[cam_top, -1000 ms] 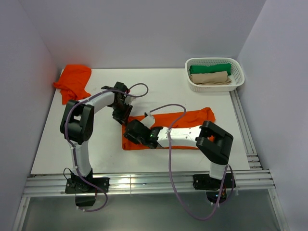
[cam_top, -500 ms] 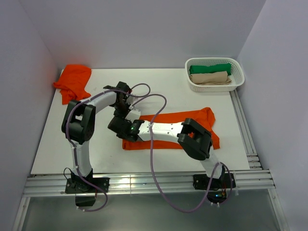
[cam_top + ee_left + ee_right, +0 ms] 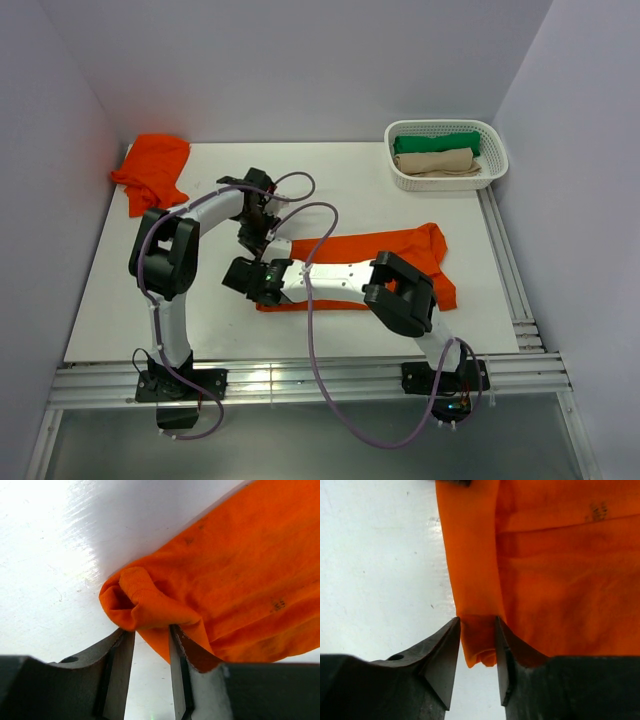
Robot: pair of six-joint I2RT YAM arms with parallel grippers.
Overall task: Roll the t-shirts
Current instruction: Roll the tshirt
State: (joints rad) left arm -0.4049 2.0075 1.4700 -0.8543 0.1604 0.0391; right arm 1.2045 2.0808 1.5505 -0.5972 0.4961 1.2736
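A bright orange t-shirt (image 3: 405,248), folded into a long strip, lies across the middle of the table. Both grippers are at its left end. My left gripper (image 3: 258,235) is at the far corner. In the left wrist view its jaws (image 3: 148,630) stand apart, and a curled corner of the t-shirt (image 3: 150,605) sits at the fingertips. My right gripper (image 3: 243,278) is at the near corner, its arm stretched over the strip. Its jaws (image 3: 476,622) are apart astride that corner (image 3: 479,645); the right-hand finger (image 3: 502,650) lies over the cloth. Another orange t-shirt (image 3: 152,165) lies crumpled at the back left.
A white mesh basket (image 3: 445,183) stands at the back right, holding a green roll (image 3: 435,142) and a beige roll (image 3: 438,163). Walls close in the table on the left, back and right. A metal rail (image 3: 300,385) runs along the near edge.
My right gripper slid left along the orange strip, from on top of it to its left near corner. The left gripper barely shifted at the far corner.
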